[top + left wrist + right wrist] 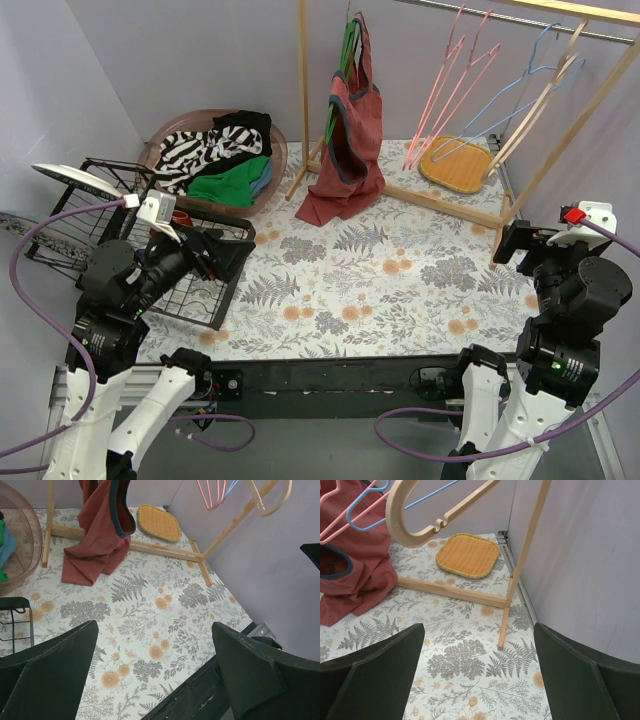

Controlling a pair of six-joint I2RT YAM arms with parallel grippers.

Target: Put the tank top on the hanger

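Note:
The black-and-white striped tank top [203,150] lies crumpled in a round basket [157,134] at the back left, partly under black cloth. The pink hanger [448,85] hangs on the rail at the back right; its lower corner shows in the left wrist view [210,491] and an edge in the right wrist view [351,522]. My left gripper [226,252] [154,630] is open and empty, high over the floral table near the front left. My right gripper [512,242] [479,630] is open and empty at the right, near the rack's foot.
A dull red tank top [351,140] hangs from the wooden rack [452,201] and drapes onto the table. A green garment [230,186] lies in the basket. A light blue hanger [522,88], a wooden hanger [543,98], a woven mat [458,164] and a black wire rack [110,185] are nearby.

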